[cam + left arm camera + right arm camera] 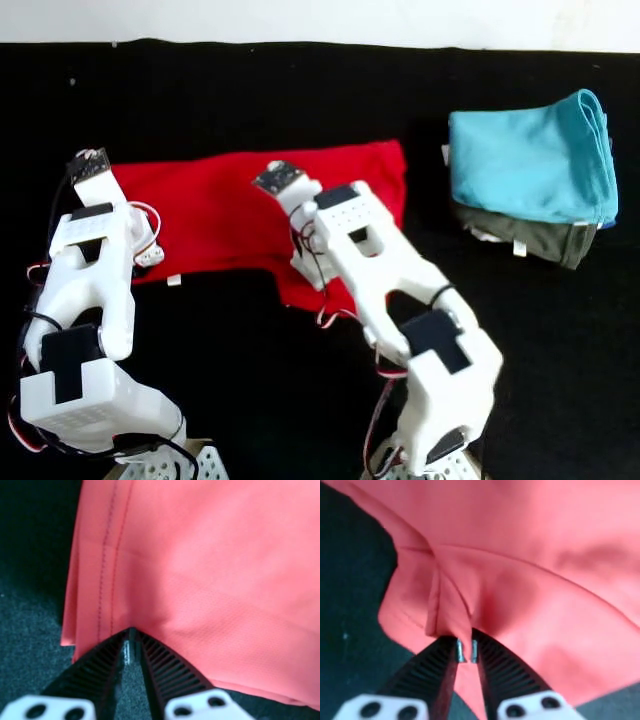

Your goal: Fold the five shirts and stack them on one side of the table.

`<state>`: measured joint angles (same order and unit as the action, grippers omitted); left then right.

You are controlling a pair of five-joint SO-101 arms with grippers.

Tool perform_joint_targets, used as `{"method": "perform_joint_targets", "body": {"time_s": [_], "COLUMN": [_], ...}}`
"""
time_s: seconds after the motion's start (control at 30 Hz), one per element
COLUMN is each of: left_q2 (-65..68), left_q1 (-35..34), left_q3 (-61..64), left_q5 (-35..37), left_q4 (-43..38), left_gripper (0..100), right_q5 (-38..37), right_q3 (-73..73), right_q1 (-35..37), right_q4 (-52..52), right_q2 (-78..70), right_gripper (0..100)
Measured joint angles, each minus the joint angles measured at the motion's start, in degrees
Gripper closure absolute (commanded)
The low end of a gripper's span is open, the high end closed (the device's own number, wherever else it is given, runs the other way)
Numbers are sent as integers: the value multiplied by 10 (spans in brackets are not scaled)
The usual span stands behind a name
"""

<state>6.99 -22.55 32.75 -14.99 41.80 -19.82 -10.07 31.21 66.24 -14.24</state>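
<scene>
So the bright red knit shirt point(220, 205) is lying mostly flat on the black cloth-covered table point(300, 90). It's stretched out as a wide band from the left side to about the middle, with one extra flap reaching toward the near edge by the right arm point(390, 265).

The left arm point(95, 270) sits over the shirt's left end. In its wrist view the left gripper point(131, 636) has its black ribbed jaws pressed together right at the tips, pinching the stitched hem of the shirt point(200, 580). The dark table surface shows just beside that edge.

The right gripper point(465, 649) is down near the middle of the shirt. Its jaws are all but closed, with just a sliver between the metal tips, and a bunched fold of the red fabric point(530, 560) is nipped between them.

Over on the right side of the table, well apart from the red one, there's a small stack. A folded teal shirt point(530, 160) lies on top of a folded dark grey-green shirt point(520, 235), and the lower one peeks out along the near edge.
</scene>
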Motion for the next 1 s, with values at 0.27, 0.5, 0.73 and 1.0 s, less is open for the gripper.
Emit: {"method": "perform_joint_targets", "body": {"time_s": [0.27, 0.5, 0.73, 1.0], "left_q2": [0, 0, 0, 0], "left_q1": [0, 0, 0, 0], "left_q3": [0, 0, 0, 0], "left_q5": [0, 0, 0, 0], "left_q4": [0, 0, 0, 0], "left_gripper": [990, 990, 990, 990], "right_q5": [-4, -5, -5, -48], "right_q3": [0, -4, 10, 28], "right_q1": [25, 60, 62, 75], "right_q4": [80, 86, 98, 159], "right_q2": [130, 98, 47, 69], "right_gripper": [993, 988, 804, 770]}}
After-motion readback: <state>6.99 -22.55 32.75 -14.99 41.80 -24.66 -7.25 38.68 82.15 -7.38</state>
